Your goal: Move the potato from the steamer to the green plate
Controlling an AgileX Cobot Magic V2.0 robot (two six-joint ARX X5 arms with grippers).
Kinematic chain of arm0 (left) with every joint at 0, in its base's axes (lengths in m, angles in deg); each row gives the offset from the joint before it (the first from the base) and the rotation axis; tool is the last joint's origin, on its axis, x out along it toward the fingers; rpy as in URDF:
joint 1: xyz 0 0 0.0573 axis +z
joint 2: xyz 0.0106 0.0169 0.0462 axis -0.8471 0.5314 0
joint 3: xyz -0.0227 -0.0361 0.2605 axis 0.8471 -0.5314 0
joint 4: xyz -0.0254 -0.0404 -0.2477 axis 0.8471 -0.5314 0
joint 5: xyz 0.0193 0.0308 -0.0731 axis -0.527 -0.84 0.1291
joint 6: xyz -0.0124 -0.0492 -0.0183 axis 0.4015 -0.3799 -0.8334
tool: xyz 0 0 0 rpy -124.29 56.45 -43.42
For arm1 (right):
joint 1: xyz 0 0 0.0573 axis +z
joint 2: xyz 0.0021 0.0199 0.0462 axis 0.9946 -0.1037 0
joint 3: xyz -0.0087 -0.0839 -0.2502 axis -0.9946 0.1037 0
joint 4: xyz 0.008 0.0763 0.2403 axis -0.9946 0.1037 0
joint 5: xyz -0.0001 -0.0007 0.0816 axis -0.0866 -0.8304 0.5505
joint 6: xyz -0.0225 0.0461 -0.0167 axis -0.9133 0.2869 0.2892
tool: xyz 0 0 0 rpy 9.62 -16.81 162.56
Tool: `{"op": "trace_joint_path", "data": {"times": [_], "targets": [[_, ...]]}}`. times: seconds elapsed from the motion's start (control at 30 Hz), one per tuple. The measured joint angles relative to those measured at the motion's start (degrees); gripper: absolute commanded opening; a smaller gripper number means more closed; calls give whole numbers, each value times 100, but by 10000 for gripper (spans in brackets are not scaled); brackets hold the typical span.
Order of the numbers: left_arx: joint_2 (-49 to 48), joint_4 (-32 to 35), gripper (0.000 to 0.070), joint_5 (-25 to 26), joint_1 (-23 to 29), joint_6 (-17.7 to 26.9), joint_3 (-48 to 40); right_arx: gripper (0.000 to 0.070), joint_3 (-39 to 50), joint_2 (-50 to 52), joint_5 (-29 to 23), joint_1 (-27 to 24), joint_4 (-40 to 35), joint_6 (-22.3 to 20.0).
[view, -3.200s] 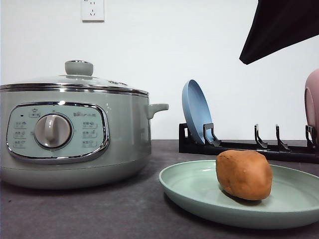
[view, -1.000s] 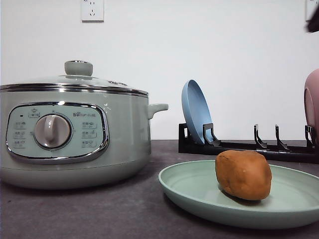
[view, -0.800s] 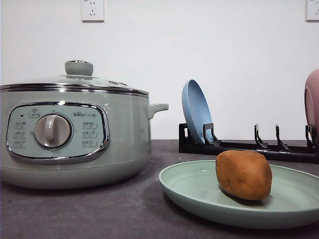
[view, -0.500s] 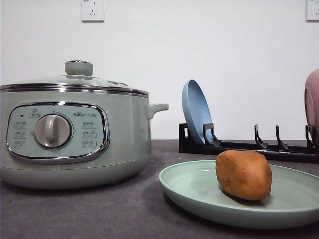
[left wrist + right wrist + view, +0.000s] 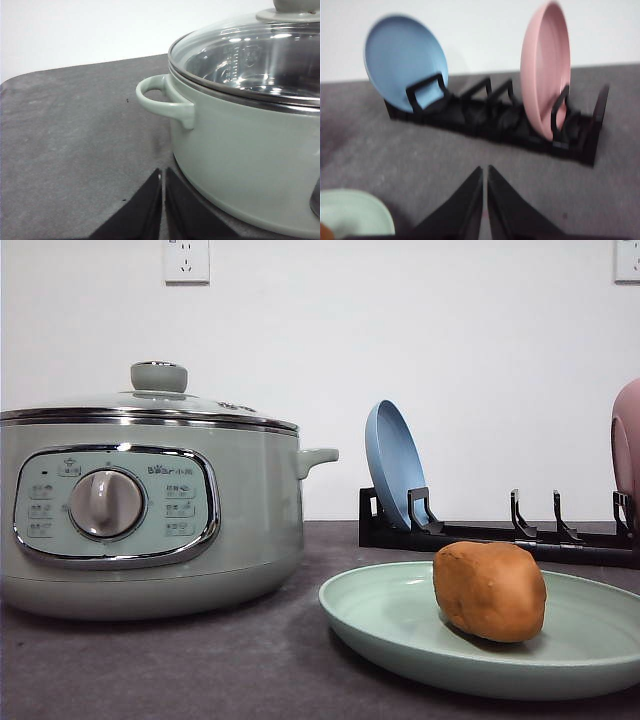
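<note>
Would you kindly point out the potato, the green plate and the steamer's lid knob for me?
potato (image 5: 490, 591), front view, middle of its skin.
green plate (image 5: 375, 612), front view, bare inner surface left of the potato.
steamer lid knob (image 5: 158, 376), front view, its side face.

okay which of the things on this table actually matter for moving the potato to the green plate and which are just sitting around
Part of the job:
potato, lying on the green plate
steamer, lid on

Just sitting around:
blue plate, upright in the rack
pink dish, upright in the same rack
wall socket
</note>
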Motion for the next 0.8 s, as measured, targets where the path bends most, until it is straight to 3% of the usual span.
{"op": "trace_joint_path", "data": {"times": [0.1,0.8], "targets": [[0,-2,3,0,0,0,0,3,-4,-5,1,0,311,0],[0,0,3,0,0,0,0,3,-4,-2,0,0,293,-3]]}}
